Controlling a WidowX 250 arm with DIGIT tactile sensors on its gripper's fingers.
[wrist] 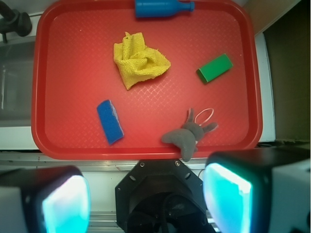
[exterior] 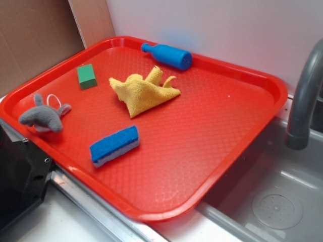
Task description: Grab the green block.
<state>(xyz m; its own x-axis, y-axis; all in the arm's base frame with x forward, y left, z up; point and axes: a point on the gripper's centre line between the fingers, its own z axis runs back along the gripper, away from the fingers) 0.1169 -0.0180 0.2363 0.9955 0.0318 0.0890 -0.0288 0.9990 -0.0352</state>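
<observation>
The green block [exterior: 87, 76] lies flat near the far left corner of the red tray [exterior: 212, 131]. In the wrist view the green block [wrist: 214, 68] is at the upper right of the tray [wrist: 73, 73]. My gripper [wrist: 146, 196] is high above the tray's near edge, well back from the block. Its two fingers [wrist: 65, 204] stand wide apart at the bottom corners of the wrist view, open with nothing between them. The gripper does not show in the exterior view.
On the tray lie a blue sponge [exterior: 115, 145], a crumpled yellow cloth [exterior: 144, 92], a blue bottle [exterior: 168, 55] on its side and a grey plush shark [exterior: 44, 116] at the left rim. A sink with a grey faucet [exterior: 305, 96] is on the right. The black robot base [exterior: 20, 174] is front left.
</observation>
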